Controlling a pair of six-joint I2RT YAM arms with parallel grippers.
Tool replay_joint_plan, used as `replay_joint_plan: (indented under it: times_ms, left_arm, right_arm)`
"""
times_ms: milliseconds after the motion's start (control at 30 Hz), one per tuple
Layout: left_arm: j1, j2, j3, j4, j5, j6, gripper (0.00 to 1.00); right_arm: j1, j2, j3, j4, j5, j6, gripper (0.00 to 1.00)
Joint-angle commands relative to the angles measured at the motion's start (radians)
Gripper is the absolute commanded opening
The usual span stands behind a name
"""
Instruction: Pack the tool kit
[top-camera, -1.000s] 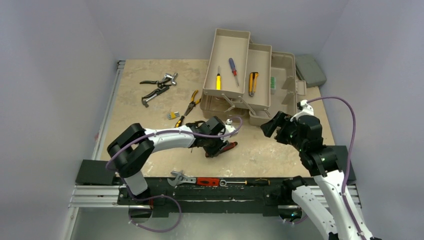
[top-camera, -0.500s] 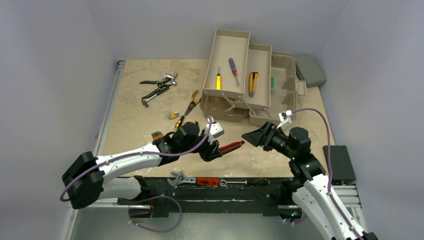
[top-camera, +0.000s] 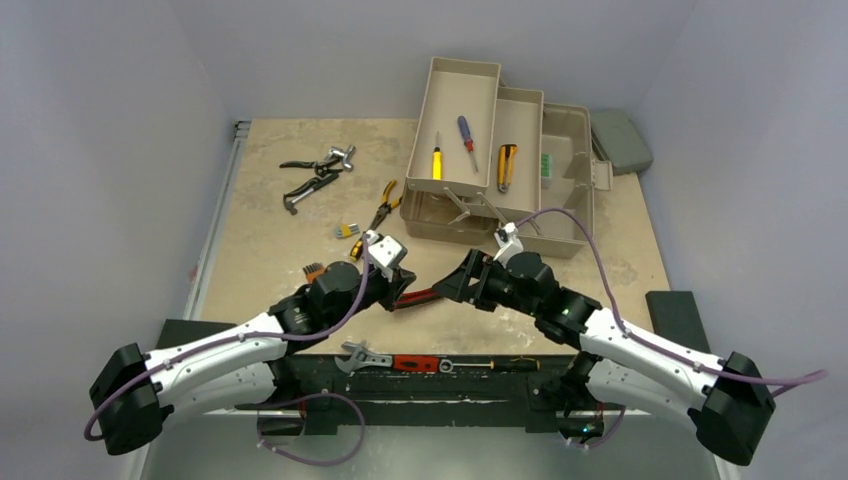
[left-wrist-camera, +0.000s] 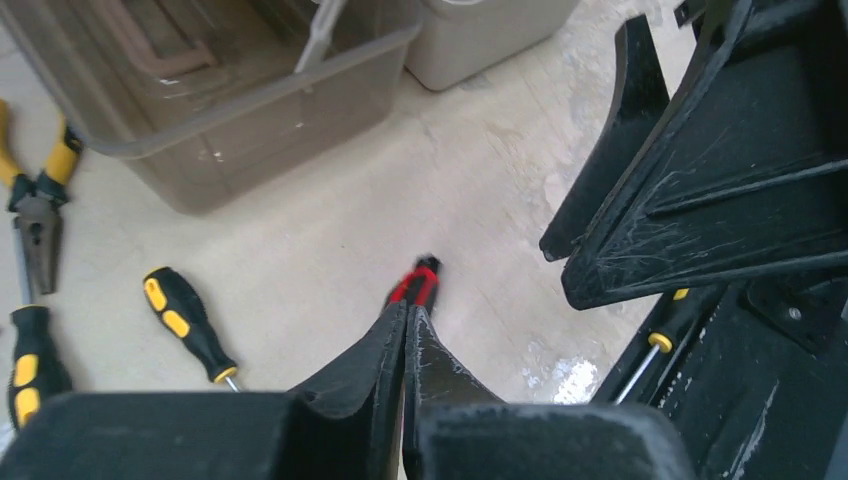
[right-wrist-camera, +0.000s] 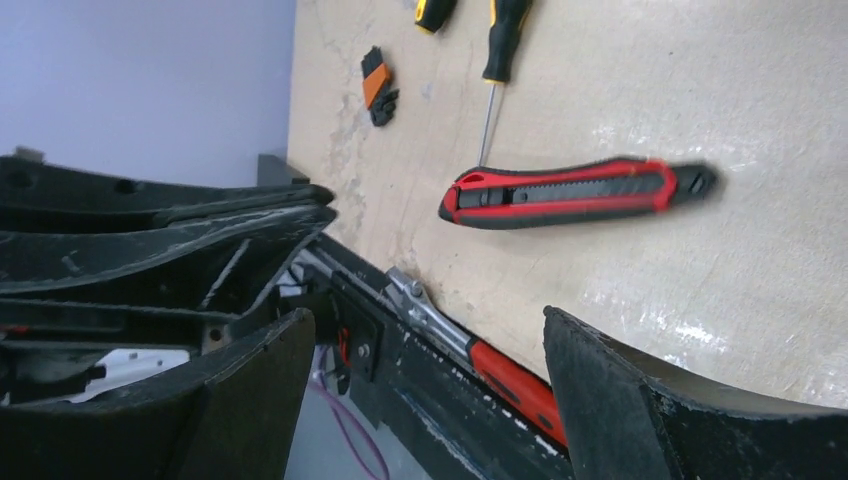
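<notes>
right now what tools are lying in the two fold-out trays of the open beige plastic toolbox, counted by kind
screwdrivers: 2 (yellow-handled screwdriver, blue-and-red screwdriver)
utility knives: 1 (yellow-and-black utility knife)
total: 3

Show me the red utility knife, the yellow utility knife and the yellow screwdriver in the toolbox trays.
red utility knife (right-wrist-camera: 575, 195), right wrist view, middle of its body.
yellow utility knife (top-camera: 506, 166), top view, middle of its body.
yellow screwdriver (top-camera: 436, 163), top view, its handle.
</notes>
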Motion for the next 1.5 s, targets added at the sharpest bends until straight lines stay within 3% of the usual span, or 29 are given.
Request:
replay_joint_plan:
  times_ms: [0,100,133,267,333,667,900,1133,1200,1333,1467]
  left_arm:
    - [0.0,-0.067,-0.031,0.043,-0.123,0.015,0.0]
    - [0.0,-0.023,-0.004,0.007,-0.062,0.039,0.0]
    - [0.0,0.011,0.033,-0.041,-0.043,0.05,0.06]
    - [0.0,0.17,0.154,-0.214,0.075,0.075,0.57]
    - [0.0,0.219,0.177,-0.235,0.129,0.086,0.67]
    - [0.0,0.453,0.321,-0.429,0.126,0.171,0.8]
    - [0.0,0.679,0.473,-0.533,0.04,0.209,0.79]
    - [-0.001,0.834,0.581,-0.639,0.056,0.247,0.75]
    - [-0.002,0.863,0.595,-0.663,0.077,0.244,0.65]
    - [-0.002,0.904,0.625,-0.699,0.1,0.23,0.27]
    - [-0.001,0.938,0.661,-0.726,0.128,0.231,0.0]
  right_arm:
    - [0.037,0.019,0.059,0.055,0.202,0.088,0.83]
    - [0.037,0.015,0.1,-0.05,0.271,0.09,0.85]
    - [0.037,0.002,0.113,-0.092,0.301,0.089,0.85]
    - [0.037,-0.099,0.128,-0.237,0.414,0.083,0.89]
    - [0.037,-0.156,0.128,-0.281,0.424,0.071,0.9]
    - [0.037,-0.382,0.103,-0.376,0.458,0.009,0.93]
    - [0.037,-0.436,0.132,-0.424,0.459,-0.034,0.94]
    - [0.037,-0.493,0.162,-0.481,0.479,-0.048,0.94]
    - [0.037,-0.51,0.17,-0.5,0.492,-0.049,0.94]
    - [0.037,-0.537,0.174,-0.516,0.503,-0.047,0.93]
    - [0.037,-0.545,0.172,-0.528,0.509,-0.039,0.93]
